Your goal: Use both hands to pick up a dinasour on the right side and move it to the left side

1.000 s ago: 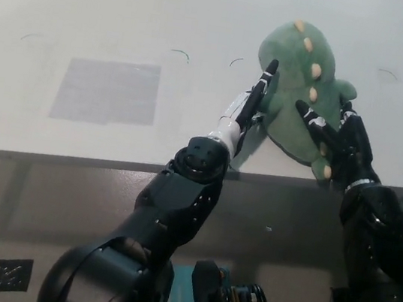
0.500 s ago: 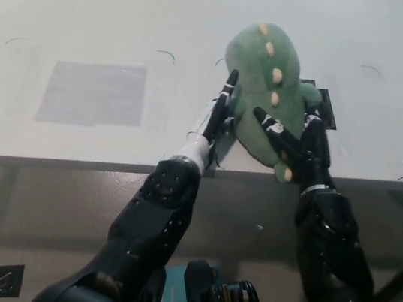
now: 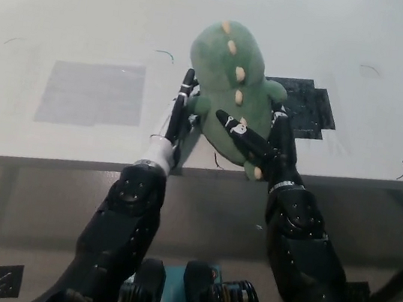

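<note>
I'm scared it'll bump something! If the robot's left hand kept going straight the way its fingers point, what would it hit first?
Probably nothing. The left hand, pressed against the green dinosaur, points up the white table, which looks bare that way, though depth is unclear.

The underside of the dinosaur [image 3: 231, 79] is turned away from the camera, so whether it touches the surface [image 3: 93, 13] or hangs clear of it cannot be told. Its lower right part is covered by the right hand [image 3: 260, 141], and its lower left edge by the left hand [image 3: 179, 113], which is seen edge-on; the palm of that hand is not shown. The black patch [image 3: 310, 106] right of centre is partly hidden behind the dinosaur and the right hand. The small dark marks [image 3: 166, 55] scattered on the surface are too small to be identified. The surface is cut off by the top, left and right edges of the frame.
</note>
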Motion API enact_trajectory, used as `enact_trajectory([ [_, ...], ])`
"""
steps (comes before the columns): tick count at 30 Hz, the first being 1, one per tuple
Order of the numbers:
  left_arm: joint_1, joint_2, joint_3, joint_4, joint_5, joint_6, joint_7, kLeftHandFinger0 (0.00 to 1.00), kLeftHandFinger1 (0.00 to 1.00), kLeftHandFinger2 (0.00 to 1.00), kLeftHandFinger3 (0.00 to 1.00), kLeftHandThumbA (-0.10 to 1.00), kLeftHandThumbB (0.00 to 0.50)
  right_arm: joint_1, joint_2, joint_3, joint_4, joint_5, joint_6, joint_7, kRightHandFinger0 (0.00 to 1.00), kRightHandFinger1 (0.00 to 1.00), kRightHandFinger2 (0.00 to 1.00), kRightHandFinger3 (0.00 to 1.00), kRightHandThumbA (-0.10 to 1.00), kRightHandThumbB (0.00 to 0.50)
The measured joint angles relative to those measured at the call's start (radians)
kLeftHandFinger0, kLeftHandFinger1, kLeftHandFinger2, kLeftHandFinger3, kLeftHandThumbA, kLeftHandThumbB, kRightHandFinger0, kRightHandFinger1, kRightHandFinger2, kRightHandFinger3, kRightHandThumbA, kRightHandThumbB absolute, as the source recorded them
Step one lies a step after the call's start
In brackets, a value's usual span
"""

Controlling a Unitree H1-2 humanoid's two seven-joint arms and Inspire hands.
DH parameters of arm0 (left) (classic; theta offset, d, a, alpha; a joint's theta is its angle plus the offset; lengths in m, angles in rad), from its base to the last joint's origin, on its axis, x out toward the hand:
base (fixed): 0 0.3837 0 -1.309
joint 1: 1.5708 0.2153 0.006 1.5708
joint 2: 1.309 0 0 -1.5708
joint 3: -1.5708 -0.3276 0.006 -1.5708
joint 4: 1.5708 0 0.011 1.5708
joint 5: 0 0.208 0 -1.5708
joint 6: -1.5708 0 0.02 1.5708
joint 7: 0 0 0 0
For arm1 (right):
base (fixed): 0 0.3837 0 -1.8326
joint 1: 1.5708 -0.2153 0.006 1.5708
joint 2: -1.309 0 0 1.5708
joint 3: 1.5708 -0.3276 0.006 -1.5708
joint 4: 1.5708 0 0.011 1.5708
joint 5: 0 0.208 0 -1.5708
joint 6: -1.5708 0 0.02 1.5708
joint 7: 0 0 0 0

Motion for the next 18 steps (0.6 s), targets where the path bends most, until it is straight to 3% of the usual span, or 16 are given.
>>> enact_trajectory([
  [5,0.052,0.023,0.013,-0.078,-0.026,0.002,-0.036,1.0,1.0,1.0,1.0,1.0,0.278,-0.017,0.007,0.022,0.014,-0.01,-0.001,0.0,1.0,1.0,1.0,1.0,1.0,0.226],
  [10,0.108,0.032,0.047,-0.175,-0.06,0.036,-0.058,1.0,1.0,1.0,1.0,1.0,0.33,-0.043,0.026,0.034,0.048,-0.014,-0.002,0.002,1.0,1.0,1.0,1.0,1.0,0.195],
  [12,0.126,0.033,0.059,-0.209,-0.07,0.051,-0.061,1.0,1.0,1.0,1.0,1.0,0.327,-0.051,0.046,0.034,0.058,-0.013,-0.002,0.005,1.0,1.0,1.0,1.0,1.0,0.185],
  [15,0.141,0.036,0.07,-0.233,-0.079,0.059,-0.063,1.0,1.0,1.0,1.0,1.0,0.281,-0.06,0.065,0.037,0.072,-0.014,-0.003,0.005,1.0,1.0,1.0,1.0,1.0,0.21],
  [18,0.175,0.048,0.088,-0.289,-0.094,0.073,-0.064,1.0,1.0,1.0,1.0,1.0,0.236,-0.07,0.092,0.06,0.083,-0.019,-0.002,0.005,1.0,1.0,1.0,1.0,1.0,0.191],
])
